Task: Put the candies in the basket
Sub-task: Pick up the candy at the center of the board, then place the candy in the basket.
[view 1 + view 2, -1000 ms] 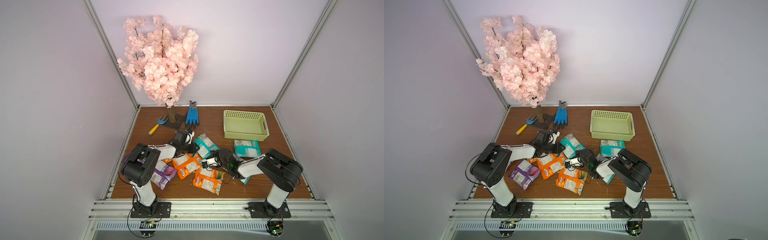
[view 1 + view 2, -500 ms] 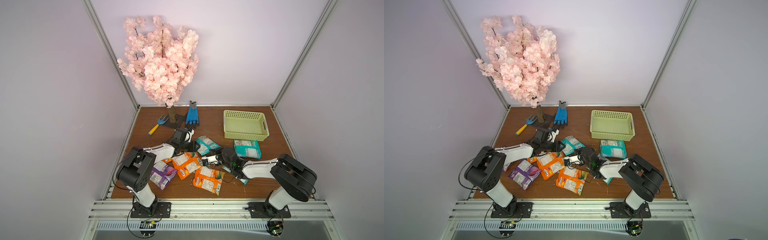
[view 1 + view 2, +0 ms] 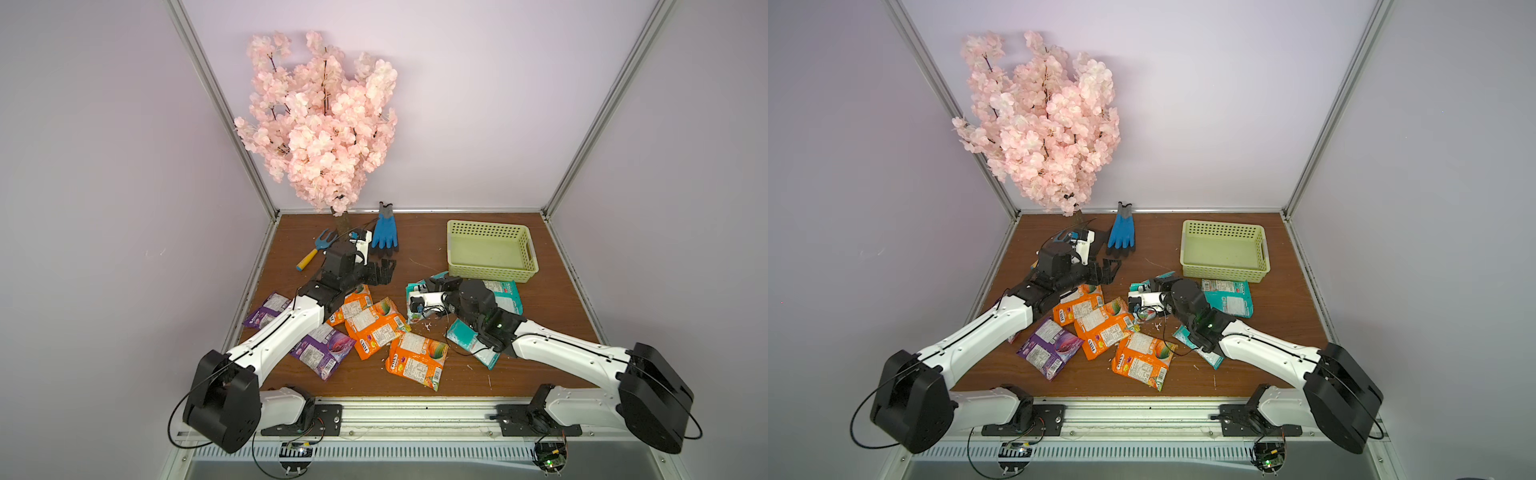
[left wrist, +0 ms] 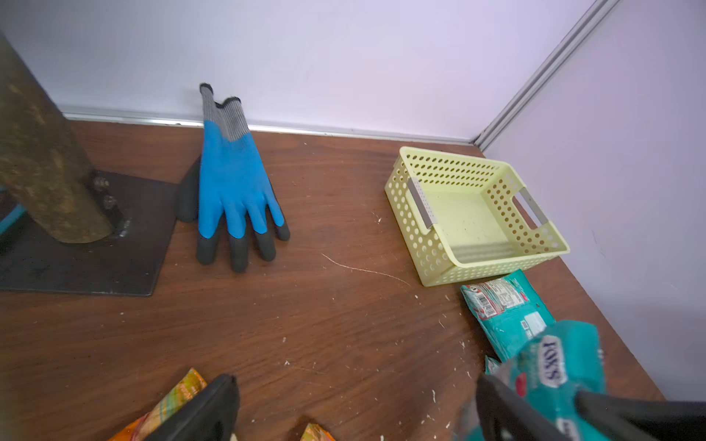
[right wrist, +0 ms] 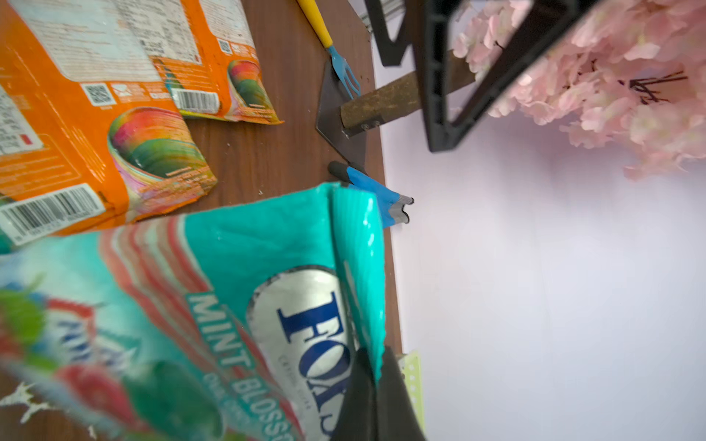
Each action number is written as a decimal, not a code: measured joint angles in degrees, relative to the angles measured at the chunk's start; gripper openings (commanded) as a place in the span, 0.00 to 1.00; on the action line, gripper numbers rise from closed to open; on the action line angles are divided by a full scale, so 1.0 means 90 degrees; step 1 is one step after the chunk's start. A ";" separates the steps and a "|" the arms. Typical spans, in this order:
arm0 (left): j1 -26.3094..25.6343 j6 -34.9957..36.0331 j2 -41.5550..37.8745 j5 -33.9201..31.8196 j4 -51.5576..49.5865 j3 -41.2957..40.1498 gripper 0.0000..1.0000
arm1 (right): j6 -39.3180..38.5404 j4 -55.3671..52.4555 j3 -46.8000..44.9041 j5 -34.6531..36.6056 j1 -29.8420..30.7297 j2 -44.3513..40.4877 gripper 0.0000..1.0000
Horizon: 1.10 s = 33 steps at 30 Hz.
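My right gripper (image 3: 433,286) (image 5: 376,385) is shut on the edge of a teal candy packet (image 3: 415,293) (image 5: 229,305) (image 4: 554,366), which stands tilted off the table just in front of the basket. The pale yellow basket (image 3: 492,276) (image 3: 1223,274) (image 4: 428,244) sits at the back right with nothing in it. My left gripper (image 3: 384,270) (image 3: 1111,270) (image 4: 355,404) hangs open over bare table, left of the held packet. Orange packets (image 3: 374,328) (image 3: 417,361), purple packets (image 3: 322,349) and other teal packets (image 3: 505,297) (image 3: 469,340) lie flat on the table.
A pink blossom tree (image 3: 324,124) stands on a dark plate (image 4: 76,259) at the back left. A blue glove (image 3: 384,230) (image 4: 233,179) and a yellow-handled hand fork (image 3: 313,251) lie beside it. Walls close in on three sides.
The left gripper has opened wide and drawn back from the teal packet. The right gripper has shut on that packet's edge and risen almost straight up.
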 measured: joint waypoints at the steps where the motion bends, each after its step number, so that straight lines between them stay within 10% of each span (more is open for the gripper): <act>1: -0.0002 0.0010 -0.0114 -0.0066 0.0100 -0.0187 1.00 | 0.0010 -0.0206 0.0134 0.0102 -0.0002 -0.0070 0.00; 18: -0.0432 0.0614 -0.0406 -0.0384 0.3189 -0.2926 1.00 | -0.0367 -0.1848 0.2106 0.1838 -0.1324 0.0401 0.00; 33: -0.0495 0.1309 0.0012 -0.0233 0.4420 -0.3402 1.00 | -0.0823 -0.1370 0.2183 0.1515 -0.2630 0.1285 0.00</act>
